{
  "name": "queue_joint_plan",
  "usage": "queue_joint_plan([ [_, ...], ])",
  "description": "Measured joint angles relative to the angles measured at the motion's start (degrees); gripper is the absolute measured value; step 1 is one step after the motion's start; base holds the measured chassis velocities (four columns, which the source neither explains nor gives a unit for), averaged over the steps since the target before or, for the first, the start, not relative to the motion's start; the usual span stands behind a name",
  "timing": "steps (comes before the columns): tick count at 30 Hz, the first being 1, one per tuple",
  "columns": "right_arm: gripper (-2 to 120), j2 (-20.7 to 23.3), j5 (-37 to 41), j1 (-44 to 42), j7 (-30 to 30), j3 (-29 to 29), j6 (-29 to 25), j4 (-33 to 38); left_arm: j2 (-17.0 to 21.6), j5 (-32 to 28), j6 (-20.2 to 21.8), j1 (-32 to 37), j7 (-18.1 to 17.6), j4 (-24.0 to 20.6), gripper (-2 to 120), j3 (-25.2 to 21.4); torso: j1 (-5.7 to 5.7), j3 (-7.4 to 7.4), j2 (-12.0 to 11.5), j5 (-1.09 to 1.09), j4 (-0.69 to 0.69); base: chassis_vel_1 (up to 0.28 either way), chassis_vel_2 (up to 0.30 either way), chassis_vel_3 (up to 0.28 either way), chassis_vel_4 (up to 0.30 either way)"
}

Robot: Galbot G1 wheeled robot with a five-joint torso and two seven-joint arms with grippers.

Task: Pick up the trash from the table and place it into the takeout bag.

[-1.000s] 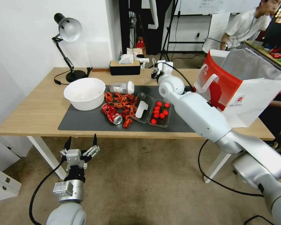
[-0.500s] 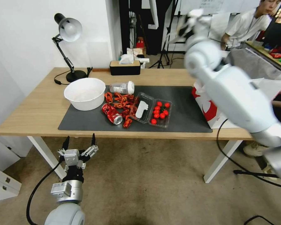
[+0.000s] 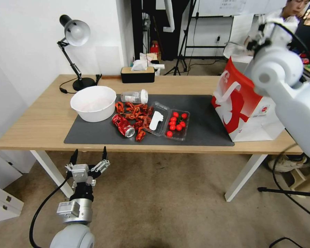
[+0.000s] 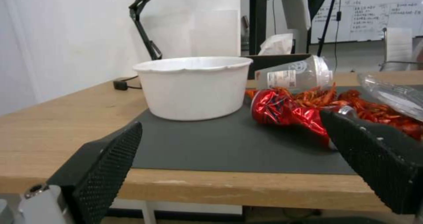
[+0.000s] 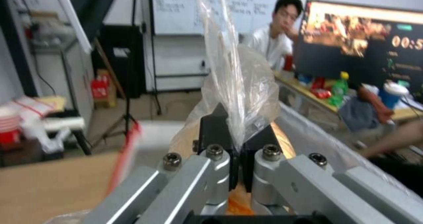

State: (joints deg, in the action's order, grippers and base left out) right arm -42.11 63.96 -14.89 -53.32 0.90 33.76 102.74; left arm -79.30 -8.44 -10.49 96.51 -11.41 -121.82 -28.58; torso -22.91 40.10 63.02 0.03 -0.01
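The right pincer [image 5: 236, 141], jaws clamped on a thin clear food bag [image 5: 240, 85], has swung in the last second from low over the worktop [image 3: 38, 117] up to just above the mouth of the takeout bag [image 3: 246, 110], so this piece looks about ready to be dropped in. The takeout bag still stands upright at the mat's [image 3: 206, 117] right end. It is boxy white paper with a red panel and strap handles.

Left of the takeout bag, on the dark mat, unmoved: a clear ridged tray of red tomatoes [image 3: 177, 124], glossy red scraps (wrappers or shells, hard to say), a crushed red can [image 3: 123, 125], a clear cup [image 3: 135, 96] on its side and a smooth white bowl [image 3: 93, 102].

The left pincer [image 3: 88, 158] hangs wide open and empty in front of the worktop's front edge.
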Motion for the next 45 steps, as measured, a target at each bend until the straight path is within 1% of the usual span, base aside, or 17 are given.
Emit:
queue_joint_plan([
  [6, 0, 1.5, 0.3, -3.2, 0.0, 1.6, 0.1, 0.9, 0.0, 0.2, 0.0, 0.0, 0.1, -0.1, 100, 0.5, 0.0, 0.0, 0.0, -0.03, 0.01, 0.0, 0.0, 0.0, 0.0],
  [8, 9, 1.9, 0.4, -4.1, -0.1, 2.0, 0.6, 1.1, 0.1, 0.2, 0.0, 0.0, 0.1, -0.2, 100, 0.5, 0.0, 0.0, 0.0, -0.03, 0.01, 0.0, 0.0, 0.0, 0.0],
  [11, 14, 1.9, 0.5, -4.3, -0.2, 2.0, 0.8, 1.2, 0.2, 0.2, 0.0, 0.0, 0.1, -0.2, 100, 0.5, 0.0, 0.0, 0.0, -0.03, 0.01, 0.0, 0.0, 0.0, 0.0],
  [12, 25, 2.0, 0.6, -4.3, -0.3, 2.0, 0.8, 1.2, 0.3, 0.2, 0.0, 0.0, 0.1, -0.3, 100, 0.3, 0.0, 0.0, 0.0, -0.03, 0.01, 0.0, 0.0, 0.0, 0.0],
  [14, 26, 2.0, 0.7, -4.3, -0.4, 2.0, 0.8, 1.2, 0.4, 0.2, 0.1, 0.0, 0.0, -0.3, 100, 0.3, 0.0, 0.0, 0.0, -0.03, 0.01, 0.0, 0.0, 0.0, 0.0],
  [16, 38, 2.0, 0.8, -4.3, -0.5, 2.0, 0.8, 1.2, 0.4, 0.1, 0.1, 0.0, 0.0, -0.5, 100, 0.2, 0.0, 0.0, 0.0, -0.03, 0.01, 0.0, 0.0, 0.0, 0.0],
  [18, 41, 2.0, 0.8, -4.3, -0.5, 2.0, 0.9, 1.2, 0.4, 0.1, 0.1, 0.1, 0.0, -0.5, 100, 0.2, 0.0, 0.0, 0.0, -0.03, 0.01, 0.0, 0.0, 0.0, 0.0],
  [20, 53, 2.2, 1.0, -4.3, -0.5, 1.9, 0.9, 1.2, 0.4, 0.1, 0.1, 0.1, 0.0, -0.6, 100, 0.2, 0.0, 0.0, 0.0, -0.03, 0.01, 0.0, 0.0, 0.0, 0.0],
  [21, 53, 2.2, 1.0, -4.3, -0.5, 1.9, 0.9, 1.2, 0.4, 0.1, 0.1, 0.1, 0.0, -0.6, 100, 0.2, 0.0, 0.0, 0.0, -0.03, 0.01, 0.0, 0.0, 0.0, 0.0],
  [24, 66, 2.5, 3.2, -4.2, -1.0, 1.7, 2.0, 1.2, 0.6, 0.1, 0.1, 0.2, 0.0, -0.9, 100, 0.2, 0.0, 0.0, 0.0, -0.03, 0.01, 0.0, 0.0, 0.0, 0.0],
  [25, 66, 2.5, 3.2, -4.2, -1.0, 1.7, 2.0, 1.2, 0.6, 0.1, 0.1, 0.2, 0.0, -0.9, 100, 0.2, 0.0, 0.0, 0.0, -0.03, 0.01, 0.0, 0.0, 0.0, 0.0],
  [28, 82, 3.0, 6.4, -4.0, -1.5, 1.5, 3.9, 1.5, 0.6, 0.1, 0.1, 0.2, 0.0, -1.1, 100, 0.2, 0.0, 0.0, 0.0, -0.03, 0.01, 0.0, 0.0, 0.0, 0.0],
  [29, 82, 3.0, 6.4, -4.0, -1.5, 1.5, 3.9, 1.5, 0.6, 0.1, 0.1, 0.2, 0.0, -1.1, 100, 0.2, 0.0, 0.0, 0.0, -0.03, 0.01, 0.0, 0.0, 0.0, 0.0],
  [32, 95, 3.4, 7.4, -4.0, -1.5, 1.5, 4.8, 1.5, 0.6, 0.1, 0.1, 0.3, 0.0, -1.3, 100, 0.2, 0.0, 0.0, 0.0, -0.03, 0.0, 0.0, 0.0, 0.0, 0.0],
  [34, 99, 3.6, 7.7, -3.9, -1.5, 1.5, 5.2, 1.5, 0.6, 0.1, 0.1, 0.4, 0.0, -1.5, 100, 0.2, 0.0, 0.01, 0.0, -0.03, 0.01, 0.0, 0.0, 0.0, 0.0],
  [40, 100, 4.1, 9.0, -3.4, -1.5, 1.3, 6.5, 1.7, 0.6, 0.1, 0.1, 0.7, 0.0, -1.7, 100, 0.2, 0.0, 0.01, 0.0, -0.03, 0.01, 0.0, 0.0, 0.0, 0.0],
  [45, 100, 5.0, 13.9, -2.0, -2.6, 0.8, 7.8, 1.7, 0.6, 0.2, 0.1, 0.9, 0.0, -2.0, 100, 0.2, 0.0, 0.01, 0.0, -0.03, 0.01, 0.0, 0.0, 0.0, 0.0],
])
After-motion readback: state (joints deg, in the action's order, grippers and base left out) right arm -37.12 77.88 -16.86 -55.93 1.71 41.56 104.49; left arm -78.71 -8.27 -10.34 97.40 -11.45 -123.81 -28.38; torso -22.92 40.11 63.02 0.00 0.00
